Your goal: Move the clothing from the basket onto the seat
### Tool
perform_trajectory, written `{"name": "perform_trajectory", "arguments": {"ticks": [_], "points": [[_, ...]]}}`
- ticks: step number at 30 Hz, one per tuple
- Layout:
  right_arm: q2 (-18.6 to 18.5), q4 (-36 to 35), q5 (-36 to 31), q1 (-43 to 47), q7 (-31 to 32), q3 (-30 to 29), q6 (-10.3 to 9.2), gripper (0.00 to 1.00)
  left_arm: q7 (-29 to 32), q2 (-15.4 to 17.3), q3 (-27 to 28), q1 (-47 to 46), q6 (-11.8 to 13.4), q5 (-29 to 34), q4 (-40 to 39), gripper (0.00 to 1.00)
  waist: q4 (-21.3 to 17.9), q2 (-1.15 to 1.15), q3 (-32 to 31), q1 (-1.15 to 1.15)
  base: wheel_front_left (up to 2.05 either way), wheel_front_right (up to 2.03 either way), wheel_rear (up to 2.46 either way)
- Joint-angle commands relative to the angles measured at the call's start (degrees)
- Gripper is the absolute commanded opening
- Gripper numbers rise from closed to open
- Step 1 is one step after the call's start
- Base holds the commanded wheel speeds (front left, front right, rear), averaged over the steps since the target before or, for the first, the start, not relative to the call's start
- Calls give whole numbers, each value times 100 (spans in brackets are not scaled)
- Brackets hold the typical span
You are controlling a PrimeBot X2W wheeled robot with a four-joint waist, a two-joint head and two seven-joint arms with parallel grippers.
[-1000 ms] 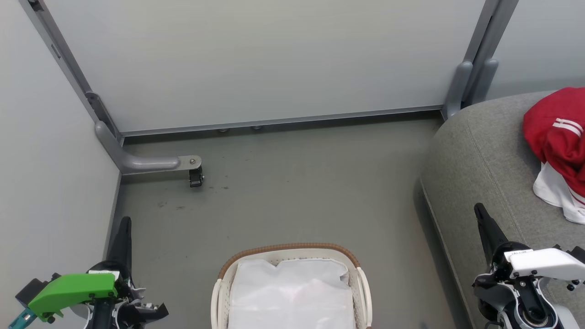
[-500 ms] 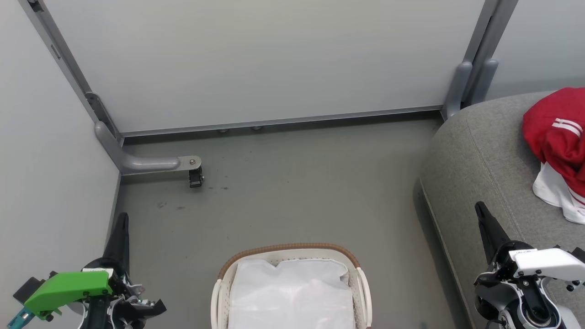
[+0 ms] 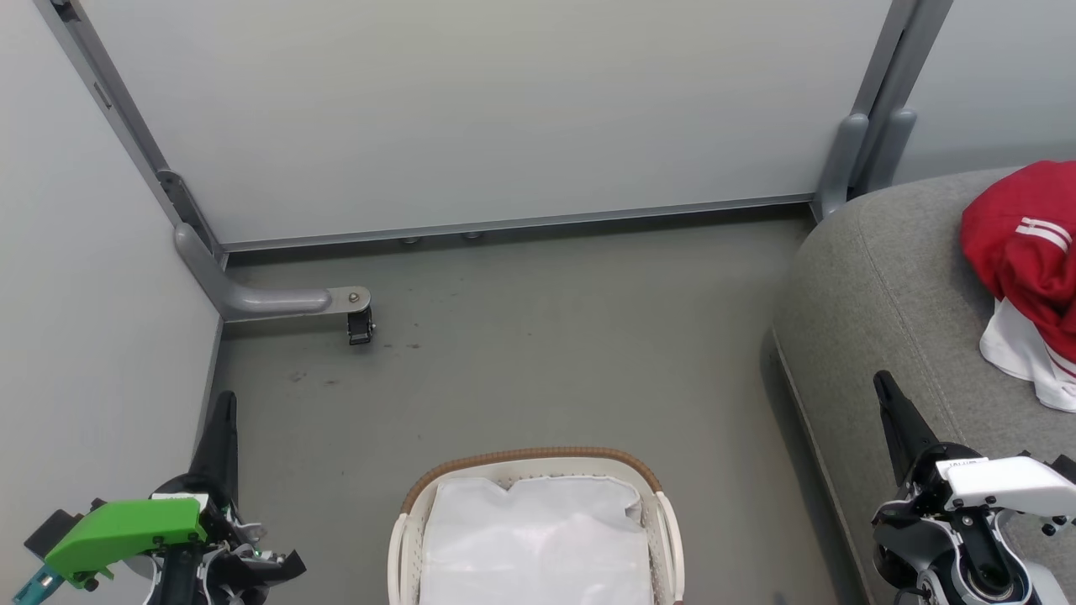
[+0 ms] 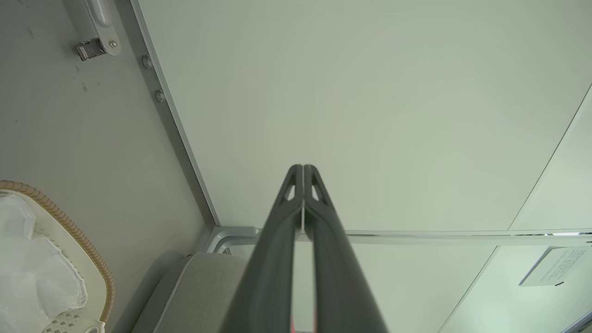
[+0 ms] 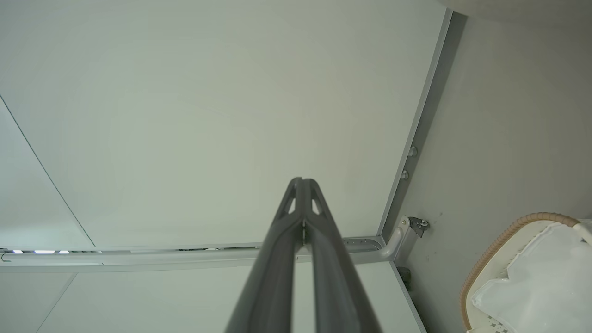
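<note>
On the large grey upholstered seat (image 3: 891, 286), near the oval white brown-rimmed plastic basket (image 3: 530, 456), the red white-striped clothing (image 3: 1021, 244) is piled, while the left gripper (image 3: 225, 403) and right gripper (image 3: 881, 382) are seen shut and empty, so any garment hidden under the basket's white sheet (image 3: 538, 538) could be overlooked.

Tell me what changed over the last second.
The left pincer edged slightly leftward in the head view; the right pincer barely shifted. Nothing was taken hold of or let go: both stayed shut and empty. The clothing on the seat and the basket did not move.
</note>
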Motion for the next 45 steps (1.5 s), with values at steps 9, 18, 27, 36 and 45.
{"name": "perform_trajectory", "arguments": {"ticks": [9,18,27,36,45], "points": [[-34,-19,19,61,18,-13,0,0,19,13,15,-61,-33,-17,-10,0,0,0,0,0,0,0,0],[-34,-19,19,61,18,-13,0,0,18,13,14,-61,-33,-17,-10,0,0,0,0,0,0,0,0],[-34,-19,20,61,18,-13,0,0,18,13,14,-61,-33,-18,-10,0,0,0,0,0,0,0,0],[-34,-19,19,61,18,-13,0,0,19,13,14,-61,-32,-18,-10,0,0,0,0,0,0,0,0],[-34,-19,19,61,18,-12,0,0,18,13,14,-61,-32,-18,-11,0,0,0,0,0,0,0,0]]}}
